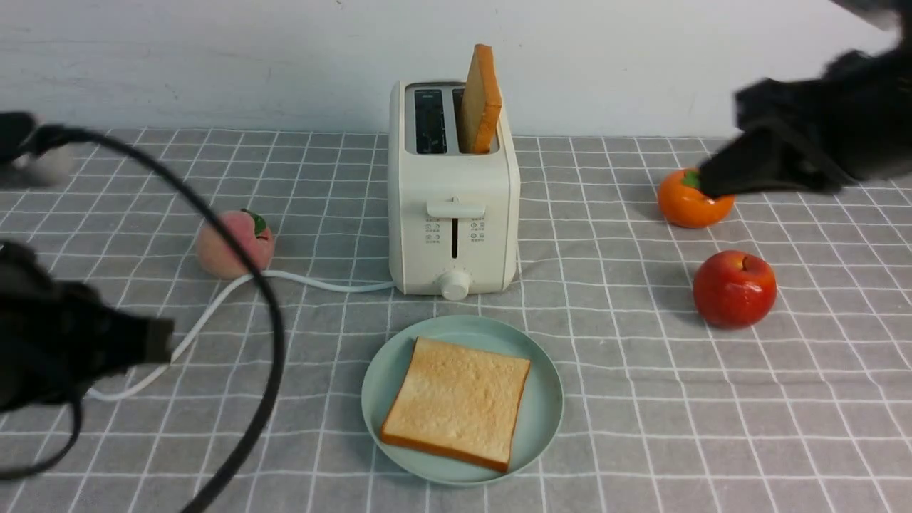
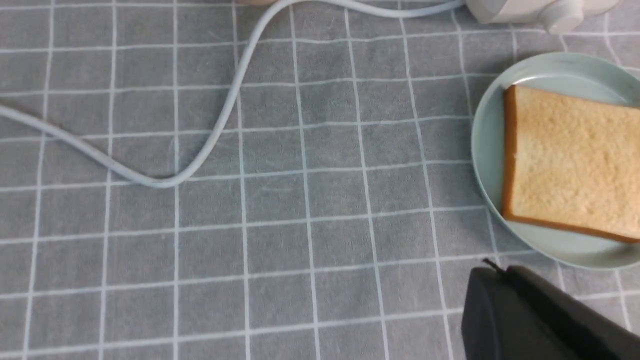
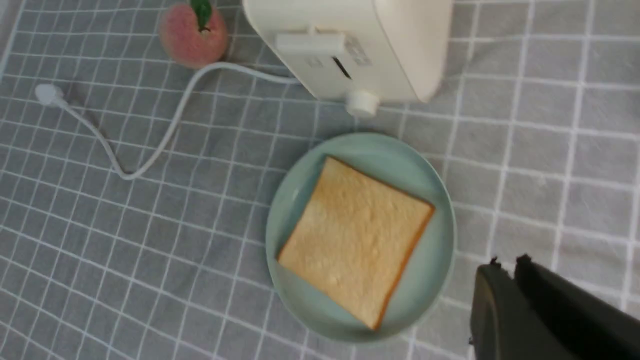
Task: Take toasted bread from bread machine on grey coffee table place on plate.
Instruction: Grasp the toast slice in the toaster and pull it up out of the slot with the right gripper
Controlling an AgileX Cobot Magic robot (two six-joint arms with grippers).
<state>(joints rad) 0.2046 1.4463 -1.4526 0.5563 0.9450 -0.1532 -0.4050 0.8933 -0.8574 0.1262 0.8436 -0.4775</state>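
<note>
The robot's left arm [image 1: 71,335] is showing blurred black, blocky segments with a thick black cable [image 1: 274,342] looping beside a thinner dark one, while its right arm [image 1: 826,121] is displaying black angular housings and a greyish patch.

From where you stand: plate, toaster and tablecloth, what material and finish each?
Plate: looks like glazed ceramic, satin to glossy, going by the smooth green surface and bright rim highlight; coated plastic or metal not ruled out.
Toaster: probably moulded plastic, low sheen, from its rounded, even cream shell.
Tablecloth: woven fabric, matte, likely cotton or a blend; small wrinkles and wavering grid lines show it.
</note>
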